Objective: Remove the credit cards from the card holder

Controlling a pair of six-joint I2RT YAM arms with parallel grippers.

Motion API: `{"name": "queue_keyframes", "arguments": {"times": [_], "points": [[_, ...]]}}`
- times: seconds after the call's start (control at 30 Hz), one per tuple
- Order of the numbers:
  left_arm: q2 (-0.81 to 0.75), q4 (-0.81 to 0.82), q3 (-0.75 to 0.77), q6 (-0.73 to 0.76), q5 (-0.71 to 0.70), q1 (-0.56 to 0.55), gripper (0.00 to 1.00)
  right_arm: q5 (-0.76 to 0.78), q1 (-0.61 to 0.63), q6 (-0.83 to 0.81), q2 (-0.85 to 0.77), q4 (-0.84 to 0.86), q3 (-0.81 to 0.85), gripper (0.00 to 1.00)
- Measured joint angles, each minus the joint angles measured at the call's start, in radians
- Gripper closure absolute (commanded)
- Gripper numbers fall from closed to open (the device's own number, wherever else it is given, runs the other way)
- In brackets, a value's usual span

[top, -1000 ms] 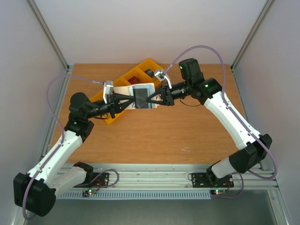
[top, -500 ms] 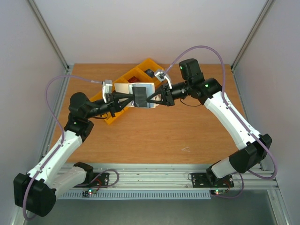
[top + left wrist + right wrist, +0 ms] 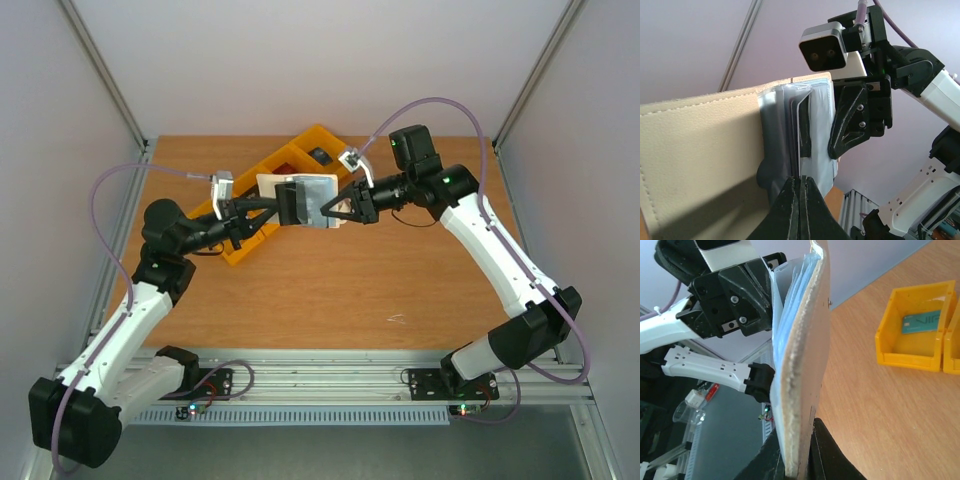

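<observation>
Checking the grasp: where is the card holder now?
Top view: the card holder is pinched in the right gripper, at far centre, near the yellow bins.

A row of yellow plastic bins (image 3: 243, 256) runs diagonally across the far left of the wooden table (image 3: 350, 285). Pale walls (image 3: 300, 60) enclose it, with metal posts (image 3: 108, 80) at the far corners and a slotted rail (image 3: 330, 380) along the near edge.
</observation>
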Motion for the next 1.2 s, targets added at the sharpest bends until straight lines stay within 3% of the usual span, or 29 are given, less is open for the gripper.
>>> {"name": "queue_keyframes", "arguments": {"times": [0.17,0.33,0.57,0.67,0.83,0.97,1.07,1.2], "points": [[-0.009,-0.048,-0.002,0.031,-0.031,0.001,1.00,0.054,-0.024,0.028,0.000,-0.010,-0.003,0.99],[-0.039,-0.167,-0.002,0.146,-0.127,0.001,1.00,0.120,-0.148,0.114,0.014,-0.014,-0.044,0.99],[-0.078,-0.306,-0.002,0.430,-0.283,0.001,1.00,0.217,-0.206,0.177,0.096,-0.063,-0.074,0.99],[-0.120,-0.290,-0.019,0.593,-0.352,0.001,1.00,0.229,-0.204,0.182,0.100,-0.076,-0.095,0.99],[-0.289,-0.181,-0.136,0.975,-0.299,-0.013,1.00,0.232,-0.204,0.183,0.100,-0.075,-0.098,0.99],[-0.375,-0.122,-0.263,1.543,-0.206,-0.055,1.00,0.226,-0.204,0.183,0.101,-0.075,-0.098,0.99],[-0.338,-0.066,-0.341,1.890,-0.169,-0.057,1.00,0.220,-0.204,0.183,0.103,-0.075,-0.097,0.99],[-0.245,0.047,-0.386,2.198,-0.121,-0.057,1.00,0.210,-0.204,0.177,0.119,-0.077,-0.083,0.99]]}}
